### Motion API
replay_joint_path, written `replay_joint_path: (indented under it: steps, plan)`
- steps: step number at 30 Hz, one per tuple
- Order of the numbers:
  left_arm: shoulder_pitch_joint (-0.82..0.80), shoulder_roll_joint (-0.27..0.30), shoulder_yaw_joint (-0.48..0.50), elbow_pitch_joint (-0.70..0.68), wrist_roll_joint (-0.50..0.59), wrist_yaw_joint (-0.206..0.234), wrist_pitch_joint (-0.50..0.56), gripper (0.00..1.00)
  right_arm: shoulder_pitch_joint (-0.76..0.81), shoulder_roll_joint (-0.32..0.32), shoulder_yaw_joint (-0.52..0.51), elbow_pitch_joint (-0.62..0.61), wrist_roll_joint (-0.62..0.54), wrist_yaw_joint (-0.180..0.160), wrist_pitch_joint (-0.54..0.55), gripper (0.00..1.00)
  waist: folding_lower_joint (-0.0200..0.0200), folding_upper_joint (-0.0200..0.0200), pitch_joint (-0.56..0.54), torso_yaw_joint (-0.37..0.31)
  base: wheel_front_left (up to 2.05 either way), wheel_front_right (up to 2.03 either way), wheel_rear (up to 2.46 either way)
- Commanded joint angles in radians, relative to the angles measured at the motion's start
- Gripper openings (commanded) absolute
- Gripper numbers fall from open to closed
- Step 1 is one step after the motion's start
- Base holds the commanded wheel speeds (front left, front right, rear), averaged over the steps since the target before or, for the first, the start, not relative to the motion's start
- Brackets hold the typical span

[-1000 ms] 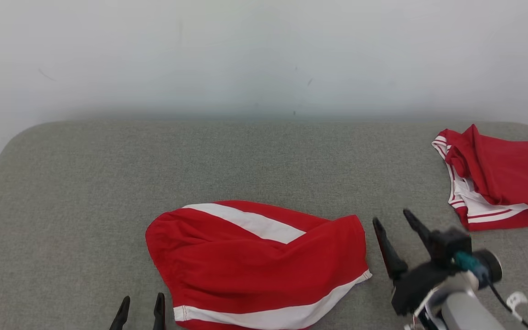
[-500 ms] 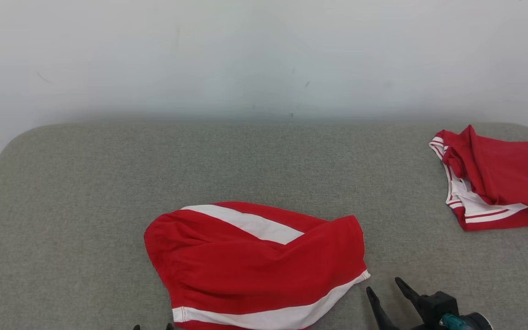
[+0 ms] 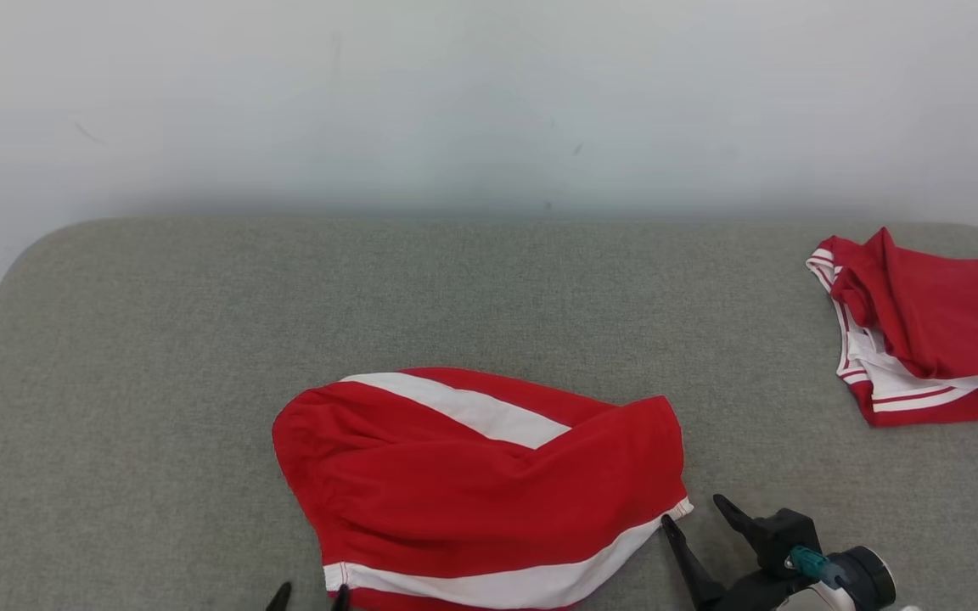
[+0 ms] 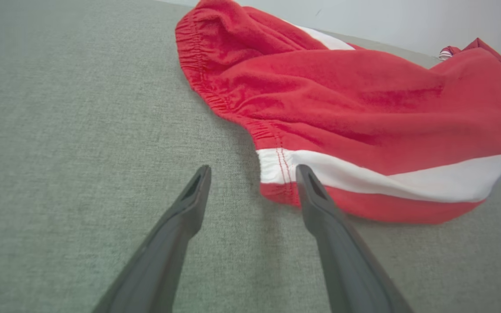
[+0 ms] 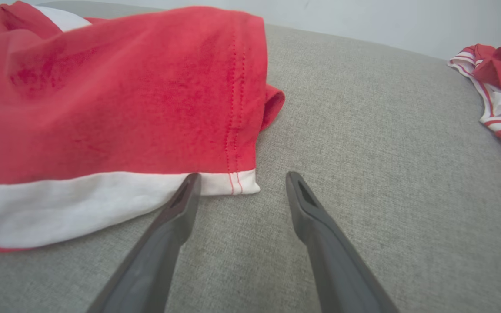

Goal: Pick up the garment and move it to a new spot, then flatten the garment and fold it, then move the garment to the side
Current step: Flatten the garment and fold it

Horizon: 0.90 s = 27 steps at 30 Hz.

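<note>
A red garment (image 3: 480, 488) with white stripes lies crumpled on the grey table, near the front middle. My left gripper (image 3: 309, 592) is open at the garment's front left corner; in the left wrist view the garment (image 4: 355, 117) has its white-striped hem just past the gripper (image 4: 252, 171), whose right finger touches or overlaps the hem's edge. My right gripper (image 3: 697, 513) stands open at the garment's front right corner. In the right wrist view the white corner of the garment (image 5: 115, 108) lies just ahead of the gap of the right gripper (image 5: 242, 178). Nothing is held.
A second red and white garment (image 3: 930, 327) lies bunched at the table's far right edge, also seen as the second garment (image 5: 500, 87) in the right wrist view. The grey table (image 3: 200, 339) stretches bare to the left and back. A pale wall stands behind.
My right gripper dropped from beside the garment's right edge to its front right corner. My left gripper sank lower in view and shifted right toward the hem. The garment lies as before.
</note>
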Motion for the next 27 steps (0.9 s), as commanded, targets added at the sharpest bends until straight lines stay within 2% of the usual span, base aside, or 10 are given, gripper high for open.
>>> replay_joint_path:
  steps: [1,13,14,15,16,17,18,22,27]
  plan:
    - [-0.024,0.002,-0.019,0.014,-0.018,0.001,-0.002,1.0,-0.013,-0.001,0.01,0.014,0.006,-0.003,-0.001,1.0,0.0,0.0,0.008,0.001,0.0,0.0,0.0]
    - [-0.112,0.014,-0.14,0.1,-0.098,0.001,-0.002,1.0,-0.097,0.012,0.072,0.115,0.032,-0.003,-0.001,1.0,0.0,0.0,0.038,-0.001,0.0,0.0,0.0]
    - [-0.118,0.017,-0.152,0.108,-0.11,0.001,-0.002,0.42,-0.101,0.013,0.077,0.123,0.037,-0.003,0.0,0.72,0.0,0.0,0.039,0.0,0.0,0.0,0.0]
    - [-0.126,0.021,-0.162,0.112,-0.118,0.001,-0.002,0.23,-0.105,0.015,0.083,0.13,0.041,-0.003,0.0,0.47,0.0,0.0,0.039,0.002,0.0,0.0,0.0]
    - [-0.134,0.021,-0.169,0.115,-0.128,0.001,-0.002,0.0,-0.107,0.019,0.088,0.14,0.049,-0.003,0.0,0.29,0.0,0.0,0.039,0.003,0.0,0.0,0.0]
    - [-0.14,0.019,-0.178,0.12,-0.141,0.001,-0.002,0.0,-0.111,0.021,0.092,0.148,0.052,-0.003,0.0,0.29,0.0,0.0,0.039,0.004,0.0,0.0,0.0]
    - [-0.144,0.018,-0.184,0.125,-0.149,0.001,-0.002,0.0,-0.114,0.023,0.095,0.156,0.058,-0.003,0.0,0.0,0.0,0.0,0.039,0.005,0.0,0.0,0.0]
    - [-0.156,0.026,-0.209,0.144,-0.175,0.001,-0.002,0.0,-0.117,0.025,0.105,0.175,0.08,-0.003,0.0,0.0,0.0,0.0,0.031,0.006,0.0,0.0,0.0]
    - [-0.098,0.044,-0.188,0.094,-0.177,0.001,-0.002,0.0,-0.07,-0.001,0.077,0.098,0.102,-0.003,-0.001,0.0,0.0,0.0,0.01,0.005,0.0,0.0,0.0]
